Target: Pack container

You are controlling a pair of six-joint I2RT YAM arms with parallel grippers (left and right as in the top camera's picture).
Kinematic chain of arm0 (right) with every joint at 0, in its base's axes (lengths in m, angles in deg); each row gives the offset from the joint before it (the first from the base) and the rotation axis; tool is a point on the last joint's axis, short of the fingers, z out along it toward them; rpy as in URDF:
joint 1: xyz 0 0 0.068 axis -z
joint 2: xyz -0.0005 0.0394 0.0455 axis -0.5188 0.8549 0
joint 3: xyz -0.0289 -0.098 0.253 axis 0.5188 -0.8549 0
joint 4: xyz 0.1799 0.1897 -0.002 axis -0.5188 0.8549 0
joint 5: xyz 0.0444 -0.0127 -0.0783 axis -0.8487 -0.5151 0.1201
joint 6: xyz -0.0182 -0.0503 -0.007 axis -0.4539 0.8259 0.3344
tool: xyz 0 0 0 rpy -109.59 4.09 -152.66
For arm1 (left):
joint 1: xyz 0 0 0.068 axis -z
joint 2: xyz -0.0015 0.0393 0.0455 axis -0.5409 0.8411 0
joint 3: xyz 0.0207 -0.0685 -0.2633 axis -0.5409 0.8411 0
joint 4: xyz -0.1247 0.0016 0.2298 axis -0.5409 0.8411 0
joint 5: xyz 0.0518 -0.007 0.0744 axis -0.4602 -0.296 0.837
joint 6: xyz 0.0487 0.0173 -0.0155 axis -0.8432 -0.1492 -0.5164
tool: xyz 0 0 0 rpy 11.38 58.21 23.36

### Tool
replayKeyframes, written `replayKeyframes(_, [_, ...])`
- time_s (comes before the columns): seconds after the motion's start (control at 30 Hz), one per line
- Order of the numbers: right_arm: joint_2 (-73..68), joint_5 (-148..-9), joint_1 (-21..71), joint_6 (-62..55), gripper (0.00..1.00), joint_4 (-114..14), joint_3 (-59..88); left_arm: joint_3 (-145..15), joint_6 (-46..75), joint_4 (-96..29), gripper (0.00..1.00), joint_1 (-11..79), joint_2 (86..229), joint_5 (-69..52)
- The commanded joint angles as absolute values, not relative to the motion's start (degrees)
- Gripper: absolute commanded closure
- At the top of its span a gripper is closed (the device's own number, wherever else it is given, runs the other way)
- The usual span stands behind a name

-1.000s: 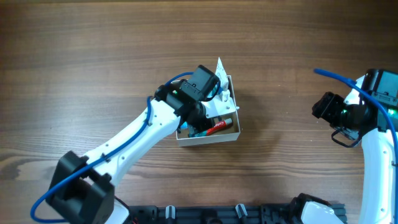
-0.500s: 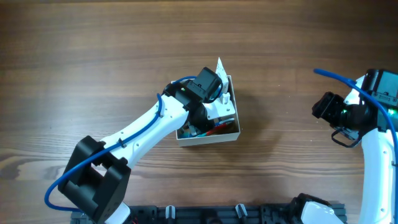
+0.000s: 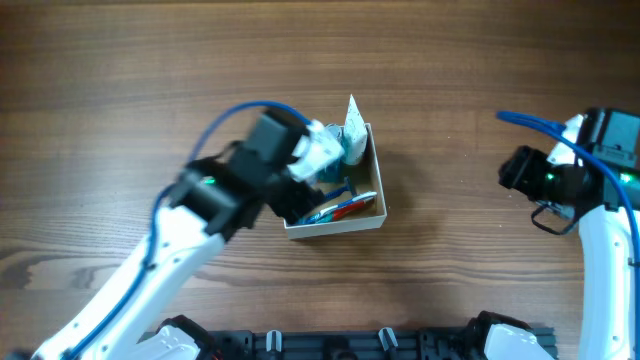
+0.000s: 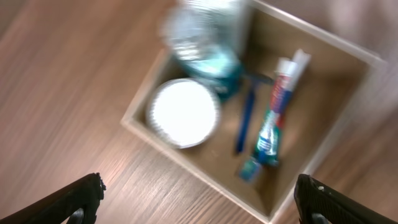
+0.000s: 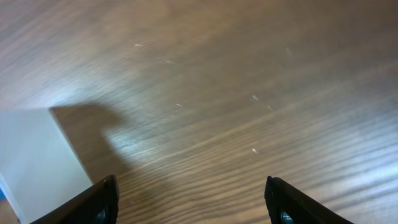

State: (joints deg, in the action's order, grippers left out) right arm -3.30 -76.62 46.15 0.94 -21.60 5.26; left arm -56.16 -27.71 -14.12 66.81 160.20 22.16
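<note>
The container [image 3: 335, 222], a shallow square box with white walls and a tan inside [image 4: 326, 93], sits mid-table. It holds a round white jar [image 4: 183, 112], a teal bottle [image 4: 208, 53], a blue razor [image 4: 245, 118] and a toothpaste tube [image 4: 277, 115]. My left gripper [image 3: 322, 152] hovers above the box's left side, blurred with motion. In the left wrist view that gripper [image 4: 199, 205] is open and empty. My right gripper [image 3: 520, 168] stays far right over bare wood. In its own view it [image 5: 196, 202] is open, with a white wall of the container [image 5: 31, 162] at the left.
The wooden table [image 3: 150, 80] surrounds the box on all sides. A white tube [image 3: 352, 108] sticks up at the box's far corner. A black rail [image 3: 380, 340] runs along the near edge.
My left gripper has opened and drawn up and back to the left, out of the box. The right arm has hardly moved.
</note>
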Motion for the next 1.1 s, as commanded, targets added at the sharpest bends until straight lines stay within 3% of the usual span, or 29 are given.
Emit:
replayKeyframes(0.0, [-2.75, -74.41, 38.26, 5.51, 0.21, -22.52, 13.19, -56.42, -10.50, -15.78, 0.00, 56.60, 158.08, 23.89])
replayKeyframes(0.1, [2.45, -73.30, 31.88, 7.91, 0.15, -22.98, 18.70, -56.42, -1.28, -18.40, 0.00, 47.45, 159.68, 22.47])
replayKeyframes(0.17, [7.39, -75.42, 30.28, 8.79, 0.00, -27.16, 20.25, -56.42, -1.30, -20.74, 0.00, 42.29, 161.62, 17.68])
replayKeyframes(0.33, [13.69, -75.94, 30.19, 10.56, 0.00, -40.36, 20.25, -56.42, -1.06, -22.67, 0.00, 35.93, 165.38, 16.11])
replayKeyframes(0.53, [9.38, -73.73, 30.19, 5.01, 0.01, -38.02, 19.25, -56.40, -1.59, -20.28, 0.00, 32.87, 163.15, 13.07])
replayKeyframes(0.7, [-6.31, -70.30, 30.15, -0.13, 0.01, -42.22, 3.71, -47.79, -3.38, -21.86, 0.00, 33.37, 149.34, 13.11])
replayKeyframes(0.87, [-33.39, -69.25, 30.15, -1.84, 0.00, -47.13, -20.47, -29.23, -1.21, -23.24, 0.00, 33.37, 123.29, 13.57])
replayKeyframes(1.07, [-42.27, -66.89, 30.13, -1.99, 0.00, -47.00, -25.75, -23.20, -0.25, -24.50, 0.00, 33.37, 113.23, 14.40])
